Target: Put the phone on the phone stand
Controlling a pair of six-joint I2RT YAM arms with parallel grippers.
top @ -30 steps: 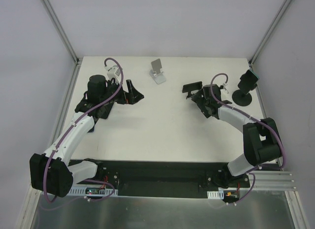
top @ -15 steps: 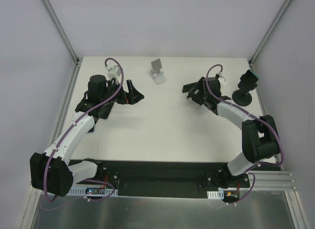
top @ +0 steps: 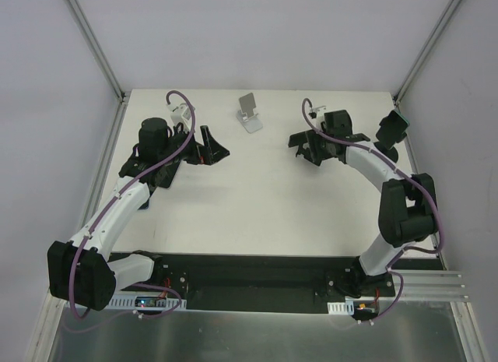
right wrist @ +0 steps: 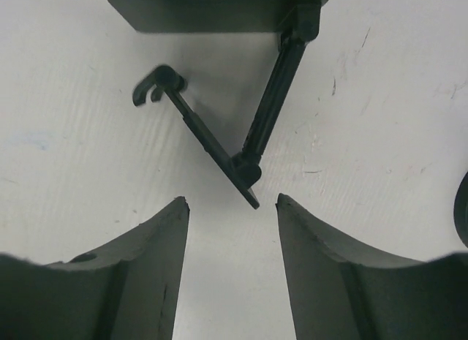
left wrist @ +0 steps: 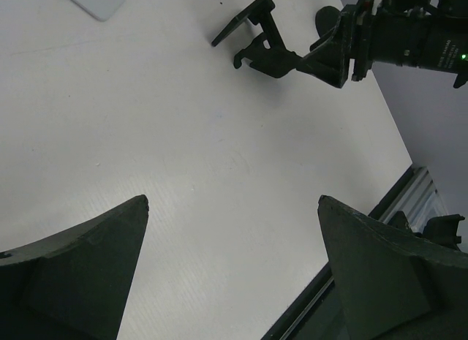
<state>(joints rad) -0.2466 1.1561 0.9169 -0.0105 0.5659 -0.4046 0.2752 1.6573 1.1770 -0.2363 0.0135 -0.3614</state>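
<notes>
A black folding phone stand (top: pixel 302 138) sits on the white table right of centre, with its flat plate, thin arm and hooked cradle showing in the right wrist view (right wrist: pixel 219 128). My right gripper (right wrist: pixel 232 199) is open and low over the table, and the stand's hinge corner sits just at its fingertips. It also shows in the top view (top: pixel 311 150). A dark slab with a teal edge (top: pixel 391 125) stands at the far right; I cannot tell if it is the phone. My left gripper (left wrist: pixel 234 201) is open and empty, at the left of the table (top: pixel 212 149).
A small silver stand (top: pixel 249 113) stands at the back centre, and its corner shows in the left wrist view (left wrist: pixel 95 0). The enclosure walls and metal posts run close along the table's back and sides. The black base rail lies along the near edge.
My right wrist has swung toward the back of the table, so the gripper now faces the black stand from its right side. The stand and the left arm have not moved.
</notes>
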